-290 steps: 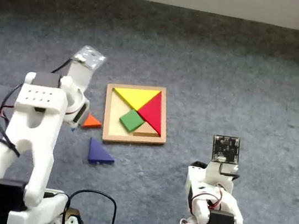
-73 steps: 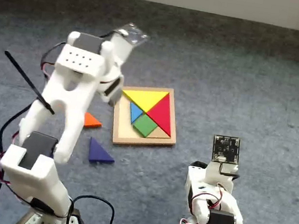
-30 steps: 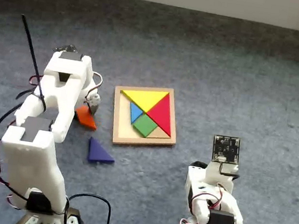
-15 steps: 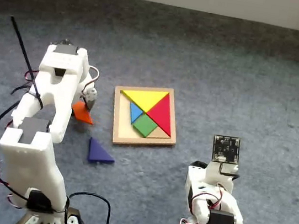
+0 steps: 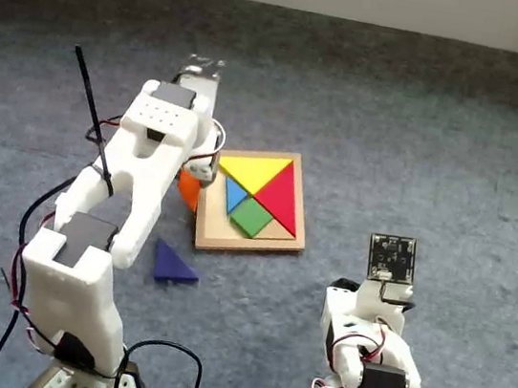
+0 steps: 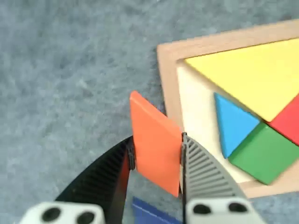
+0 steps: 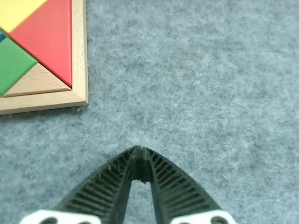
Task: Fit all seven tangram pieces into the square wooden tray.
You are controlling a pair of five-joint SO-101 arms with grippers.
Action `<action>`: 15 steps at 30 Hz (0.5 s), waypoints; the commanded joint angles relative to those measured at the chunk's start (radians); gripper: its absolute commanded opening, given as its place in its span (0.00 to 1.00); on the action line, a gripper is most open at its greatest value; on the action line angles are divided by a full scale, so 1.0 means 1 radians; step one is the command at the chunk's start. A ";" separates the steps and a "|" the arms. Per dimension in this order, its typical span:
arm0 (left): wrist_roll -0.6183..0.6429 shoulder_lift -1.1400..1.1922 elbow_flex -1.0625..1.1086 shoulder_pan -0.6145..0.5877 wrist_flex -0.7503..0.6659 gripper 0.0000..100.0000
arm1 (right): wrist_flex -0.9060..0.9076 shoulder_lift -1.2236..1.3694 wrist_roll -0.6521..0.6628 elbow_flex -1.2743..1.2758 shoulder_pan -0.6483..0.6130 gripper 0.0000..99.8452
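Since half a second ago the left arm is swung across toward the tray (image 5: 247, 244), and the orange parallelogram (image 6: 152, 126) is carried with it from farther out on the tabletop (image 5: 441, 133) to just beside the tray's left rim.

The orange parallelogram is pinched in the left gripper (image 6: 157, 148), with the jaws pressed on two opposite side edges. It is held flat, probably so it can be lowered into the bare wood strip along the tray's left side. That strip is seen open in the left wrist view, next to the blue triangle (image 6: 233, 128).

Already seated in the tray are the yellow triangle (image 5: 251, 171), red triangle (image 5: 278, 197), blue triangle and green square (image 5: 252, 217). A plain wood triangle is seated at the lower right corner. The purple triangle (image 5: 170, 264) is left lying on the tabletop, near the tray's lower left corner, likely for a later pick.

The right gripper (image 7: 140, 170) is closed with nothing in it and is parked over the tabletop, well apart from the tray, so the placing side is kept free.

No writing or label is legible on the pieces or tray.
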 commanded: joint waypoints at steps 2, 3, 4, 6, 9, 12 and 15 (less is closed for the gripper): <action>-0.236 -0.054 -0.035 0.025 -0.121 0.01 | -0.019 -0.005 0.011 0.116 0.012 0.02; -0.236 -0.054 -0.035 0.025 -0.135 0.01 | -0.019 -0.005 0.011 0.116 0.012 0.02; -0.236 -0.054 -0.035 0.025 -0.141 0.01 | -0.019 -0.005 0.011 0.116 0.012 0.02; -0.236 -0.054 -0.035 0.025 -0.147 0.01 | -0.019 -0.005 0.011 0.116 0.012 0.02; -0.235 -0.036 -0.033 0.051 -0.141 0.01 | -0.019 -0.005 0.011 0.116 0.012 0.02; -0.212 0.030 -0.042 0.090 -0.141 0.01 | -0.019 -0.005 0.011 0.116 0.012 0.02; -0.095 0.091 -0.047 0.102 -0.141 0.01 | -0.019 -0.005 0.011 0.116 0.012 0.02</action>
